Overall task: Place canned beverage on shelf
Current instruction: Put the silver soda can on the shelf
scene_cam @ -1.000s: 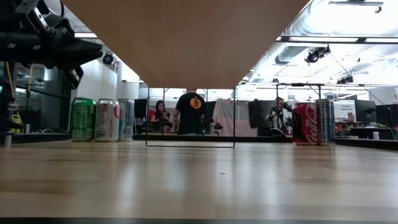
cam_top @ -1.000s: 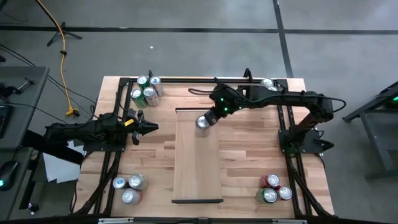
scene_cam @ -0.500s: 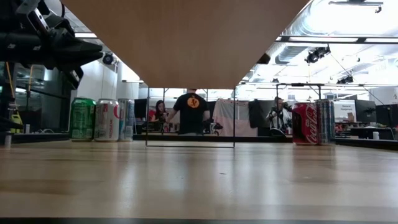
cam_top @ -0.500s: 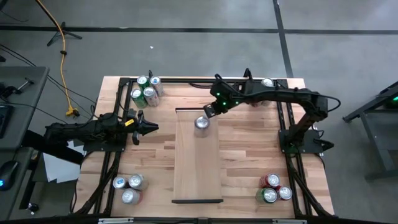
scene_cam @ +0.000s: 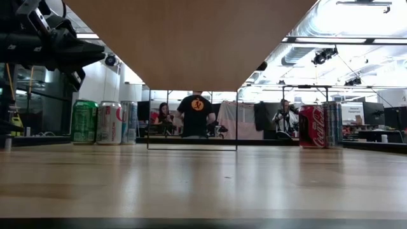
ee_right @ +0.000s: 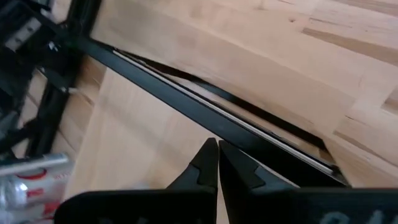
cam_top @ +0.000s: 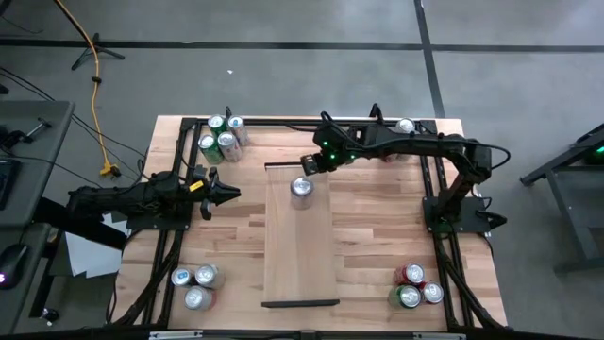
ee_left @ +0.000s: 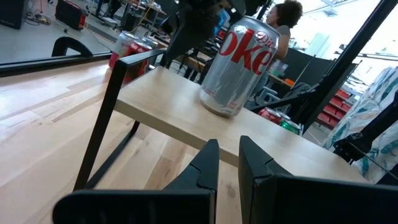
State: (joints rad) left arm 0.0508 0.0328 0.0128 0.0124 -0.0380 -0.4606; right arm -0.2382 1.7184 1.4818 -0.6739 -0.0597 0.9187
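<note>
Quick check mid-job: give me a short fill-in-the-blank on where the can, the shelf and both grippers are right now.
1. The silver can stands upright on the ____.
2. The right gripper is ____, holding nothing, next to the can.
3. The left gripper waits over the table, on the shelf's ____ side in the high view.
4. Each table corner holds a cluster of ____.

Missing words: shelf; shut; left; cans

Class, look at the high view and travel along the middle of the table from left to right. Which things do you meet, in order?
left gripper → can on the shelf → right gripper, just beyond the can → right arm's base
</note>
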